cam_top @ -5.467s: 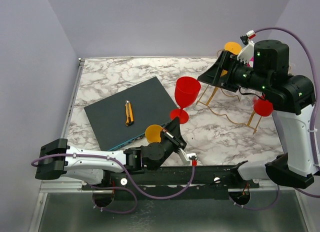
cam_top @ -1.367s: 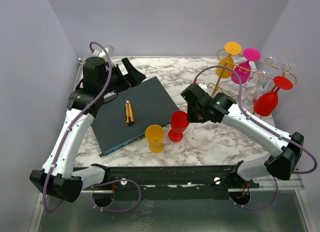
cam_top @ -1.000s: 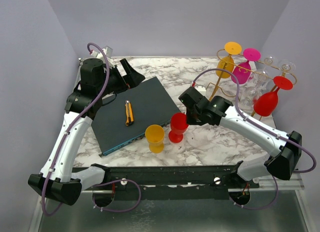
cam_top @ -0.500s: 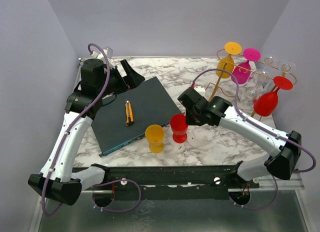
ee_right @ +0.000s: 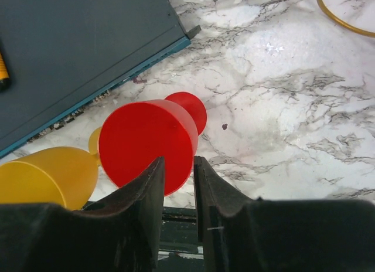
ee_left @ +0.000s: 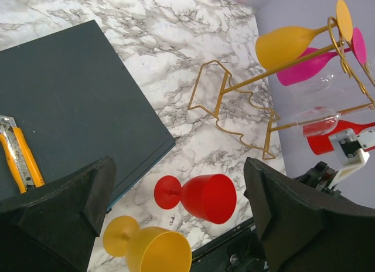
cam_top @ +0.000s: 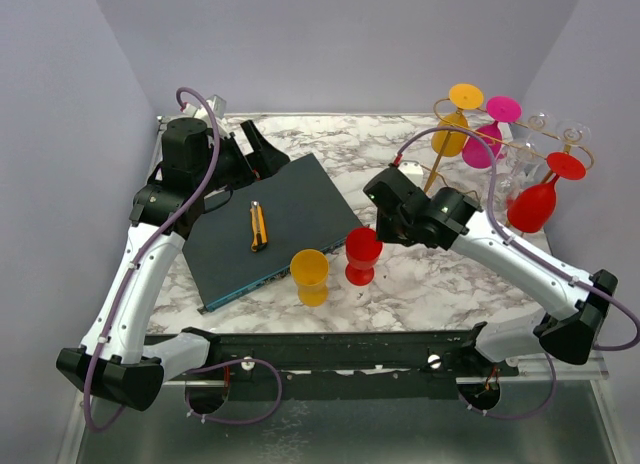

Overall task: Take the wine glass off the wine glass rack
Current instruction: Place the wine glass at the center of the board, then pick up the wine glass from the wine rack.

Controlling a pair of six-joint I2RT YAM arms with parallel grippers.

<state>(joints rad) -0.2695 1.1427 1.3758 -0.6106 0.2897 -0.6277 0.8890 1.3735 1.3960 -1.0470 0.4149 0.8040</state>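
The red wine glass point(cam_top: 361, 250) is standing upright on the marble tabletop point(cam_top: 420, 279), off the wine glass rack point(ee_left: 220, 96) and apart from it. A yellow glass point(cam_top: 309, 272) is standing upright just beside it on the left, both close to the near corner of a dark board point(cam_top: 290, 199).

The right tool point(ee_right: 179, 162) is hovering right at the red glass's rim. In the right wrist view its fingers are sitting close together with only a slim gap. One seems to be lying over the mouth of the bowl and the other outside it. I cannot tell whether they are pinching the rim or just clear of it.

The left tool point(ee_left: 179, 166) is hanging high over the far left of the tabletop, its fingers spread wide and gripping nothing.

A yellow utility knife point(cam_top: 258, 226) is lying on the dark board.

At the far right the gold wire rack is carrying several glasses upside down by their feet: a yellow hanging glass point(cam_top: 449, 140), a magenta one point(cam_top: 482, 146), clear ones point(cam_top: 520, 166) and a red hanging glass point(cam_top: 530, 206).
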